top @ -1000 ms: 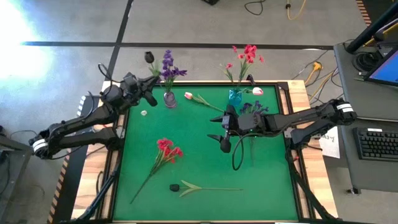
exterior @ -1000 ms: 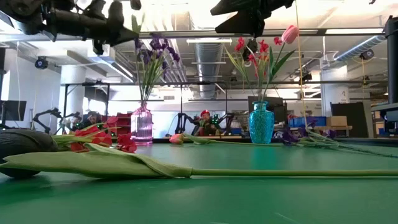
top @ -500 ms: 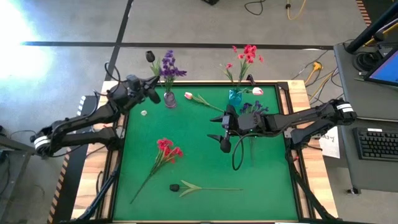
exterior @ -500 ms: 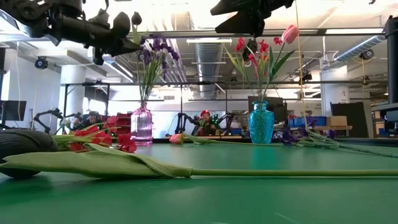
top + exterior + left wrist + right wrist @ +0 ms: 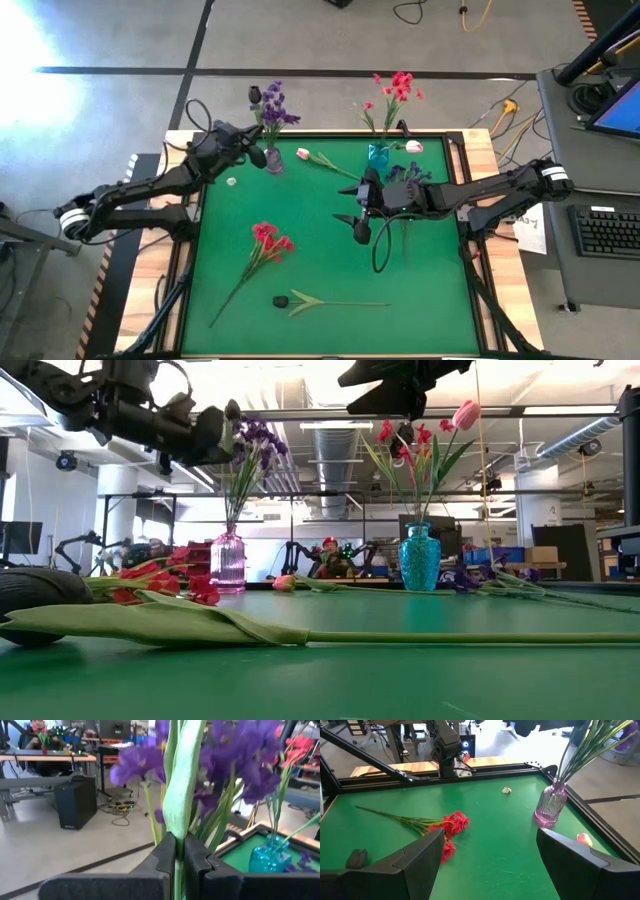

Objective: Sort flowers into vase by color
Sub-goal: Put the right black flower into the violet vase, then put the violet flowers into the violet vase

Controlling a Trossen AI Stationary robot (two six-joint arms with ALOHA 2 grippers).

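My left gripper (image 5: 256, 152) hovers beside the purple glass vase (image 5: 273, 160) at the table's far left, shut on a dark tulip (image 5: 254, 94) whose head stands next to the purple sprays (image 5: 276, 106) in that vase. The teal vase (image 5: 378, 153) holds red sprays (image 5: 400, 85) and a pale pink tulip (image 5: 466, 412). Lying flat on the green mat are a pink tulip (image 5: 303, 154), a red spray (image 5: 268, 240), a dark tulip (image 5: 282, 300) and purple sprays (image 5: 405, 172). My right gripper (image 5: 360, 215) hangs open over the mat's middle, touching nothing. My left gripper pinches the dark tulip's green stem and leaf (image 5: 179, 820) between its two fingers (image 5: 167, 852), well below the head. The stem runs up past the fingertips among the purple blooms. The flower is lifted clear of the table; its lower end is hidden by the gripper.
A small pale scrap (image 5: 231, 181) lies on the mat near the purple vase. The mat sits inside a raised black frame (image 5: 470, 140). A desk with a keyboard (image 5: 608, 230) stands right of the table. Open green mat lies between the red spray and my right arm.
My left gripper has carried the dark tulip toward the table's right, closing in on the purple vase; the tulip's head now stands right beside the purple blooms. The right arm has kept still.
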